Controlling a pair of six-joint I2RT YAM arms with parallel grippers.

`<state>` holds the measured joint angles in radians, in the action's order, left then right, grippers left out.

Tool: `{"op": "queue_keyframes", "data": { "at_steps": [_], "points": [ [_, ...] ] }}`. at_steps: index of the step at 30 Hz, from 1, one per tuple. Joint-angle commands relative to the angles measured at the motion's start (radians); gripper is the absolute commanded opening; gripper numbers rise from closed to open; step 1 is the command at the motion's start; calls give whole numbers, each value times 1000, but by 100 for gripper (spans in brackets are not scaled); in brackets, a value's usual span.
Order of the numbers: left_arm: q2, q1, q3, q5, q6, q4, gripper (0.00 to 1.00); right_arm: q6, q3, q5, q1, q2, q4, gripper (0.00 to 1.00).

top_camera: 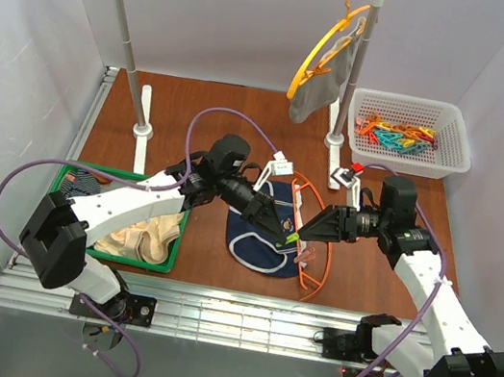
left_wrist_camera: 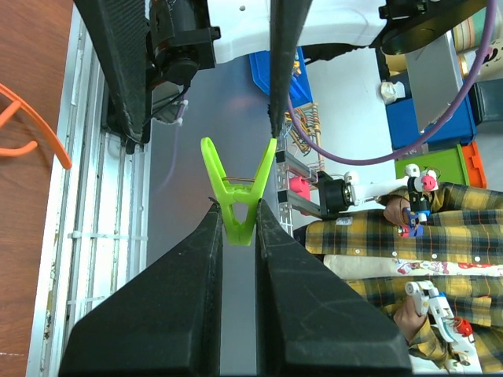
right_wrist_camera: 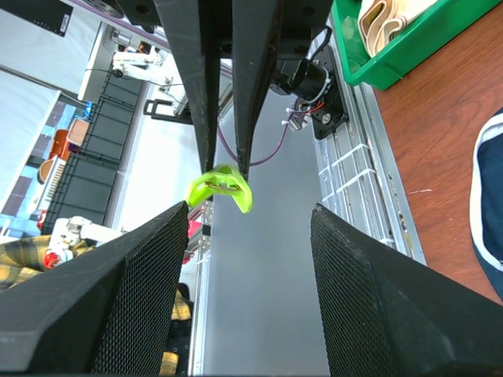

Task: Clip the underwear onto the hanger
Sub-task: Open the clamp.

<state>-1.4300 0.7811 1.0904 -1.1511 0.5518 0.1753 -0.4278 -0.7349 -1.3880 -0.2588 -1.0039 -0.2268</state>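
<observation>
Top external view: the navy underwear (top_camera: pixel 256 248) lies flat on the counter (top_camera: pixel 233 127) between the two arms, with the red-orange hanger (top_camera: pixel 323 275) along its right edge. The left fingers (left_wrist_camera: pixel 181 298) are clamped on a green clothespin (left_wrist_camera: pixel 236 196) above the fabric. The right fingers (right_wrist_camera: pixel 369 298) stand apart, facing it.

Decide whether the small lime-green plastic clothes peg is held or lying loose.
Held: the left gripper is shut on the peg, pinching its narrow end.
</observation>
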Motion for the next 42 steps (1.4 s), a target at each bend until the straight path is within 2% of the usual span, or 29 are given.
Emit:
{"op": "queue_keyframes", "data": {
  "at_steps": [1,10,15,22,26,35,39,42],
  "points": [
    [-3,0,12,-18,5,-13,6,-17,-40,-26,-16,-12,46,56],
    [-40,0,43,-7,8,-19,6,-26,-41,-25,-34,-9,50,55],
    [-53,0,55,-9,8,-20,6,-28,-44,-25,-42,-12,52,52],
    [-56,0,57,1,8,-22,5,-31,-37,-17,-49,-7,53,37],
    [-50,0,51,4,10,-22,7,-32,-35,-9,-49,-9,58,24],
    [-37,1,42,4,10,-22,22,-23,-24,43,-49,-7,70,5],
    [-32,1,39,16,13,-23,40,-19,-18,79,-48,-7,72,1],
    [-18,-5,37,56,5,-11,48,-12,-11,127,-49,-12,69,1]
  ]
}}
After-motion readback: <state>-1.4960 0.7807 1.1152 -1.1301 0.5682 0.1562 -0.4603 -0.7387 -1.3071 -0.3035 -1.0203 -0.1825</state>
